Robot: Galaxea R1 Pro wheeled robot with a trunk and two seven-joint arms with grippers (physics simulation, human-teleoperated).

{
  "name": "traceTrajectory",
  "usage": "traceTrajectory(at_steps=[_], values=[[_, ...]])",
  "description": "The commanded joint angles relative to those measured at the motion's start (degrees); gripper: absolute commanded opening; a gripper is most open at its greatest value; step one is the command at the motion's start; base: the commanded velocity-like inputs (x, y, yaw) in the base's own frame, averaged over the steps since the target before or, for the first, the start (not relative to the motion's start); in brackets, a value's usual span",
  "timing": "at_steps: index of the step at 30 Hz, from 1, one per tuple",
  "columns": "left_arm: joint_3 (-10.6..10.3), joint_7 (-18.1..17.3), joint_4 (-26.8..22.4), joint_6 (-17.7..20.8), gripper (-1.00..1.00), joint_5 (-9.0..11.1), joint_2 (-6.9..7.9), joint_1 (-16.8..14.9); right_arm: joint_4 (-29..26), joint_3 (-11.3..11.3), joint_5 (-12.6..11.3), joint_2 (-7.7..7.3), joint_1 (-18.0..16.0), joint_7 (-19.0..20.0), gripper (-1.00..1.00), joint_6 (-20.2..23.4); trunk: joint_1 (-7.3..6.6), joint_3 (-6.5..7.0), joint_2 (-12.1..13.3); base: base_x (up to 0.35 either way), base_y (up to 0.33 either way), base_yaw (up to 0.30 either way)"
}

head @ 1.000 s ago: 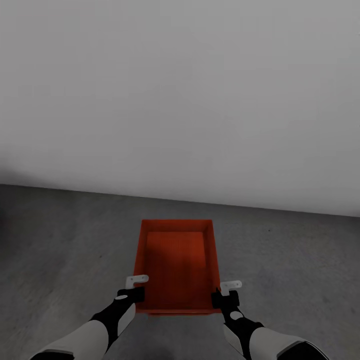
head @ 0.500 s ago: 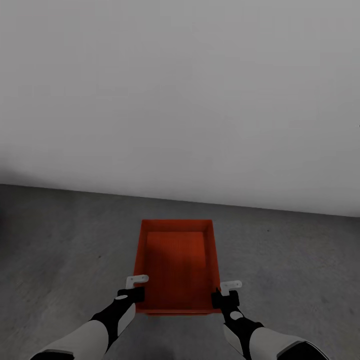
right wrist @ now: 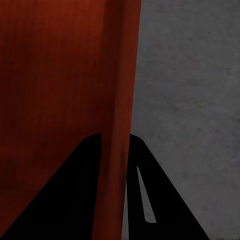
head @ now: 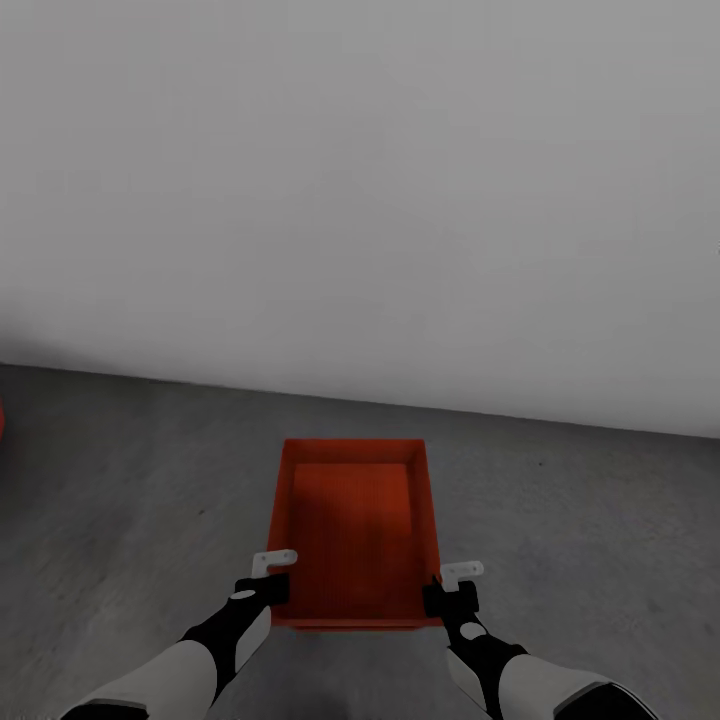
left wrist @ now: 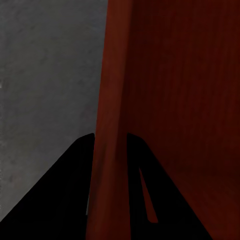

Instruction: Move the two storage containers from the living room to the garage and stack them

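1. I have one storage container (head: 352, 535) in front of me, dead ahead at 12 o'clock, carried over the dark grey concrete floor (head: 130, 480) of the garage, with the plain pale wall (head: 360, 200) beyond it.
2. My left gripper (head: 272, 575) is pinched on the container's left long wall near the corner closest to me; in the left wrist view my dark fingers (left wrist: 75, 190) sit either side of that red wall (left wrist: 111, 150), one inside and one outside.
3. My right gripper (head: 452, 585) does the same on the right wall (right wrist: 117, 150), clamped across the rim at about 3 o'clock of the bin.
4. I grip both sides because the bin is wide and open-topped; two matched pinches keep it level and stop it twisting.
5. I judge this to be the carry or set-down stage. Whether the bin's base touches the floor, I cannot tell.
6. A sliver of red (head: 2, 420) sits at the far edge near 9 o'clock; too little shows to name it.
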Motion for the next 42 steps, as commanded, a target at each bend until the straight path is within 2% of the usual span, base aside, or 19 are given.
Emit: traceTrajectory(at_steps=[1,31,42], values=[[0.50,0.65,0.15,0.12,-1.00,0.43,0.37,0.00,-0.11,-1.18,-0.57,0.01,-0.06,-0.20,-1.00,-0.81,0.01,-0.04,-0.04,0.000,0.000,0.104],[0.50,0.72,0.15,0.12,-1.00,0.49,0.20,0.00,-0.10,-1.18,-0.57,0.01,-0.06,-0.21,-1.00,-0.81,0.01,-0.04,-0.04,0.000,0.000,0.008],[0.50,0.72,0.14,0.12,-1.00,0.49,0.20,0.00,-0.09,-1.18,-0.57,0.01,-0.06,-0.21,-1.00,-0.81,2.42,-2.02,-4.45,0.000,0.000,0.000]])
